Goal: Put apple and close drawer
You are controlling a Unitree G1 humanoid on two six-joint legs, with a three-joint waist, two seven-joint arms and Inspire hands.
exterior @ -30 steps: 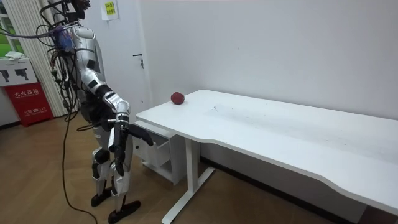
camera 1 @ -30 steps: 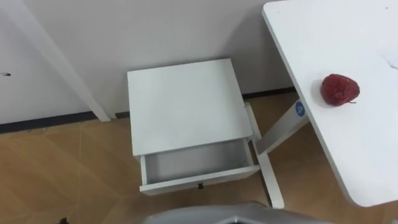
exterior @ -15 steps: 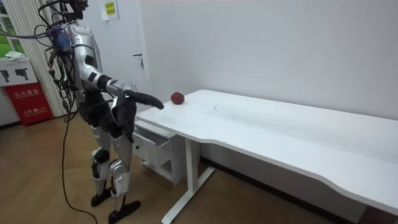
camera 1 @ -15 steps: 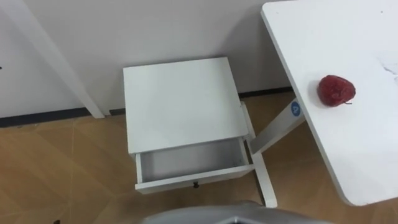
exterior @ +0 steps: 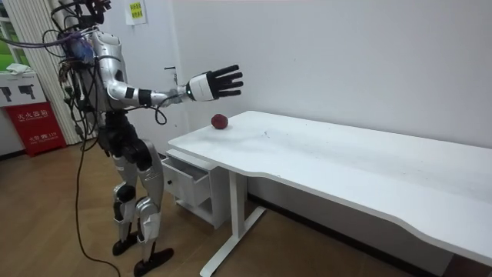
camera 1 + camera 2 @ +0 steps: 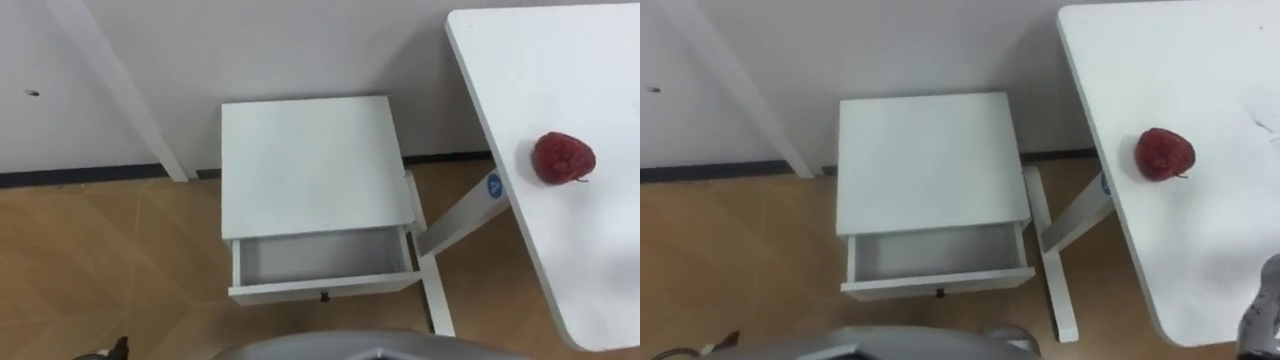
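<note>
One hand out in the air, apple on the desk, drawer open.

Standing on the wooden floor (image 6: 110, 260) in front of a small white cabinet (image 6: 312, 165) set against the wall, the robot holds its right hand (image 5: 215, 82) out at shoulder height. The fingers are straight and spread, with nothing in them. The hand hovers above the red apple (image 6: 563, 158) and well clear of it. The apple lies on the white desk (image 6: 600, 70), near the end edge that faces the cabinet. Just beside the desk's leg, the cabinet's drawer (image 6: 322, 255) is pulled out, its pale inside bare and a small dark knob (image 6: 323, 296) on its front. At the lower right edge of the right eye view there is a pale blurred shape, possibly that same arm, though I cannot tell.
</note>
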